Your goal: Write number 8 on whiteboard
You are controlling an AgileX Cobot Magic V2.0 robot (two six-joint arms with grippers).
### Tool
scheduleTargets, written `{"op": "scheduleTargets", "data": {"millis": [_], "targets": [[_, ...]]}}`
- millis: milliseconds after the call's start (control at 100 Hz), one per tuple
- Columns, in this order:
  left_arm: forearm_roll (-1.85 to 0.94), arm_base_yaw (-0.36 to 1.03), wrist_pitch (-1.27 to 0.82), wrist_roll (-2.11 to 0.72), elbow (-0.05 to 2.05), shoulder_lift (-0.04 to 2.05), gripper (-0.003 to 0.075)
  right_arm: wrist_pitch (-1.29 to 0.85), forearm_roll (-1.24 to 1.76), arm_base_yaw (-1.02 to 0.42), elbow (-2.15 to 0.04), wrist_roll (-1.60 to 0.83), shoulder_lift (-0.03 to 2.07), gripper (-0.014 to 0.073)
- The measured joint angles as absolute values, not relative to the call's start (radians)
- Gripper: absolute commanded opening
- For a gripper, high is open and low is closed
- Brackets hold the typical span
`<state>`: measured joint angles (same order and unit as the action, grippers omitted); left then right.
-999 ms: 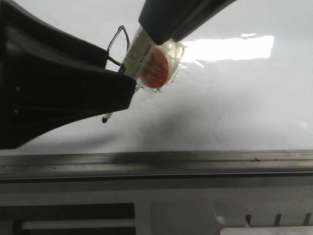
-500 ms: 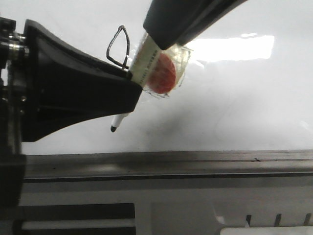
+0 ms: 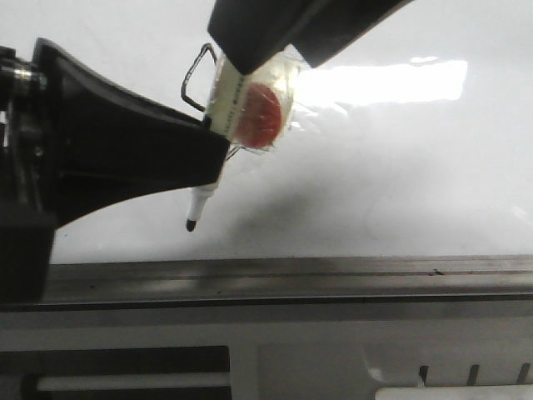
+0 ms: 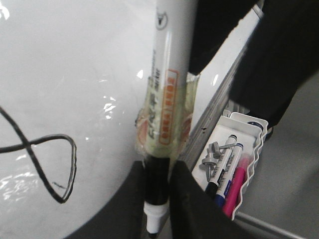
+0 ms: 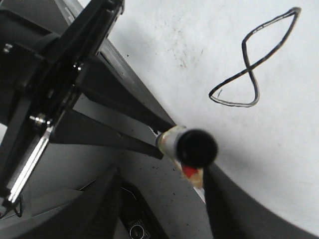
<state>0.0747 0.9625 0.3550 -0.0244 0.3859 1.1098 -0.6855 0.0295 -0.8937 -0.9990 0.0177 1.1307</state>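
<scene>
Bright light glare [image 3: 391, 81] overhead; white tray [image 4: 246, 164] with spare markers [image 4: 227, 167] beside grey ledge [image 3: 333, 279].

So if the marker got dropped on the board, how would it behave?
The marker is a smooth round barrel, so it would likely roll on the glossy whiteboard. It looks stiff and probably light. The tape wad and red disc on it might check the roll.

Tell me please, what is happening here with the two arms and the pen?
The left arm holds one marker pen over the whiteboard. The left end effector is shut on its lower part near the tip, and the right end effector is open around its upper end, which is wrapped in clear tape. A drawn number 8 is complete on the board. In the front view the tip points down, beside the figure rather than on it.
</scene>
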Motion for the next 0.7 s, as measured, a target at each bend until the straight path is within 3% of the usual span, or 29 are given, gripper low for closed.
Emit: {"op": "scheduleTargets", "data": {"millis": [310, 500, 700], "targets": [[-0.392, 0.823, 0.191, -0.019, 0.387, 0.947, -0.0021, -0.687, 0.030, -0.878, -0.999, 0.018, 1.131, 0.0342], [-0.476, 0.697, 0.036, -0.019, 0.396, 0.936, -0.0021, -0.689, 0.030, -0.876, -0.999, 0.018, 1.131, 0.0342], [-0.481, 0.678, 0.010, -0.019, 0.400, 0.951, -0.0020, -0.689, 0.030, -0.876, -0.999, 0.018, 1.131, 0.0342]]}}
